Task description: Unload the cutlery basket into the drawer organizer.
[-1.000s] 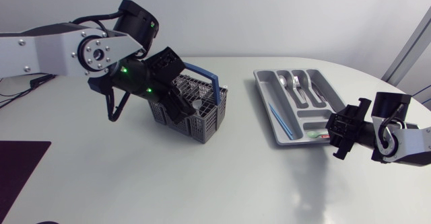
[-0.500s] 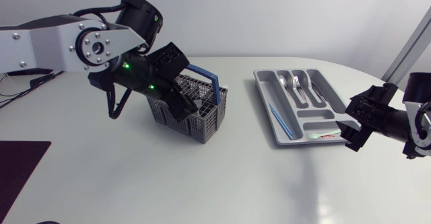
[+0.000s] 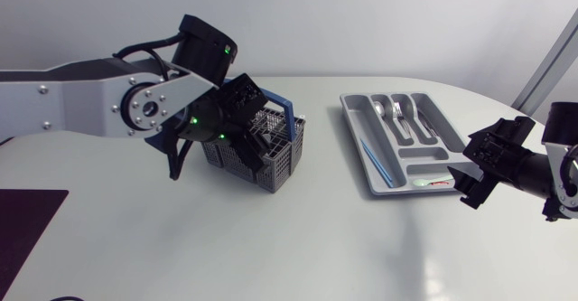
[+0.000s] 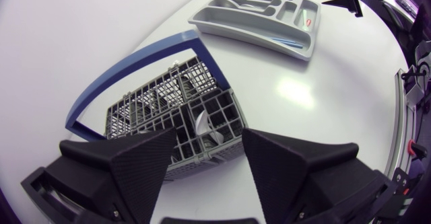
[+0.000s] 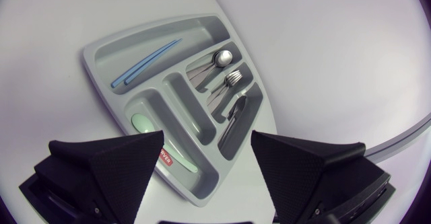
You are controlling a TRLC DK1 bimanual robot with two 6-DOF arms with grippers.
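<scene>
1. The left gripper (image 4: 204, 150) hangs just above the grey plastic mesh cutlery basket with a blue hoop handle (image 3: 282, 161), its fingers spread wide and gripping nothing.
2. The basket stands well apart from the grey moulded plastic drawer organizer (image 3: 352, 125), at its nine o'clock.
3. The organizer holds steel cutlery (image 5: 225, 79) and thin blue sticks (image 5: 145, 61).
4. The right gripper (image 5: 205, 150), at the organizer's four o'clock, is spread open and empty.

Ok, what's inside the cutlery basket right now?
One silvery utensil end shows in the cutlery basket cell nearest the left gripper. Farther cells hold dark shapes I cannot identify; the grid walls hide everything lower down.
</scene>
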